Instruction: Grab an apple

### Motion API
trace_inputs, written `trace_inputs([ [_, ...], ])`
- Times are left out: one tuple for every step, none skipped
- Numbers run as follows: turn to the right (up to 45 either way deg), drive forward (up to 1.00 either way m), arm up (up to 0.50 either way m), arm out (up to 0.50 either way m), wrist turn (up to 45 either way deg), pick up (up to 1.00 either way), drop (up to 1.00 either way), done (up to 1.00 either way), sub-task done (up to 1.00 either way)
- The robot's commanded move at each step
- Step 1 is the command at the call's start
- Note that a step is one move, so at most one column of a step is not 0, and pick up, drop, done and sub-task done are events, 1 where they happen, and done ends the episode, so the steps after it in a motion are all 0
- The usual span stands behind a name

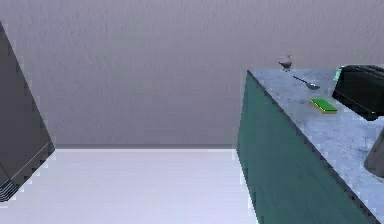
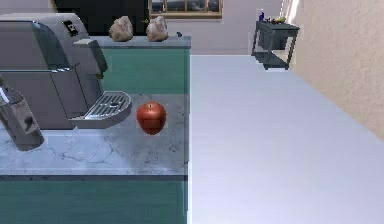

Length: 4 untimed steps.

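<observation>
apple (image 2: 151,117) near counter (image 2: 110,152) edge, beside coffee machine (image 2: 50,70) | bare floor (image 2: 280,140) alongside | hand: cannot tell

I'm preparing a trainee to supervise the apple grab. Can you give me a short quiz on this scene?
1. True or false: the apple lies on the floor.
2. In the arm side view, what stands just left of the apple? A) a coffee machine B) a lamp C) a bucket
3. Fill in: the sponge in the forward view is ____ in colour.

Key: 1 false, it rests on the countertop; 2 A; 3 green.
</observation>
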Motion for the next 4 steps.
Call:
trace_inputs([
  [0.0, 0.00, 0.50, 0.00, 0.0, 0.00, 0.00, 0.00, 0.00],
  [0.0, 0.00, 0.38, 0.00, 0.0, 0.00, 0.00, 0.00, 0.00],
  [0.0, 0.00, 0.00, 0.36, 0.0, 0.00, 0.00, 0.00, 0.00],
  [0.0, 0.00, 0.00, 0.00, 45.0, 0.00, 0.00, 0.00, 0.00],
])
